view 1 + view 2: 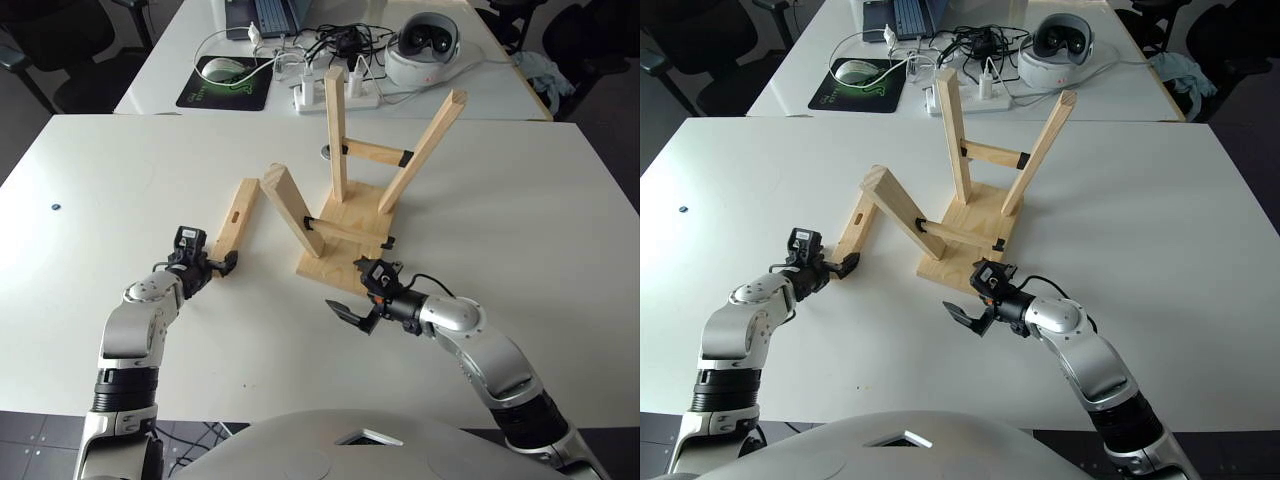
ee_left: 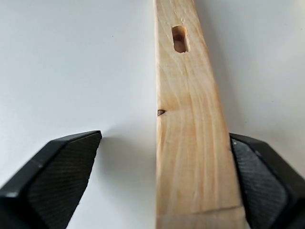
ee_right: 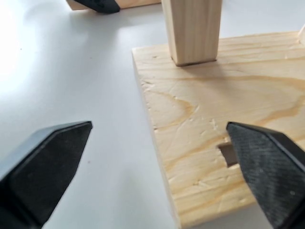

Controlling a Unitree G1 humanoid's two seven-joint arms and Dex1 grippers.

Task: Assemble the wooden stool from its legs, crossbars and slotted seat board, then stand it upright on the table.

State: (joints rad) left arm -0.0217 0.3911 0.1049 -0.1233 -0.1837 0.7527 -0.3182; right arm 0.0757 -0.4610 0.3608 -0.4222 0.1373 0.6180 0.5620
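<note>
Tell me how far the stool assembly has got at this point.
Done: three legs stand in the flat-lying seat board, with two crossbars between them. In hand: the left gripper is open around the near end of the loose fourth leg; the right gripper is open at the board's corner by an empty slot. Left: fit that leg, then turn everything upright.

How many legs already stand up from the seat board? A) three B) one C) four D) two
A: three legs rise from the seat board, while the fourth leg lies flat on the table at the left gripper.
</note>
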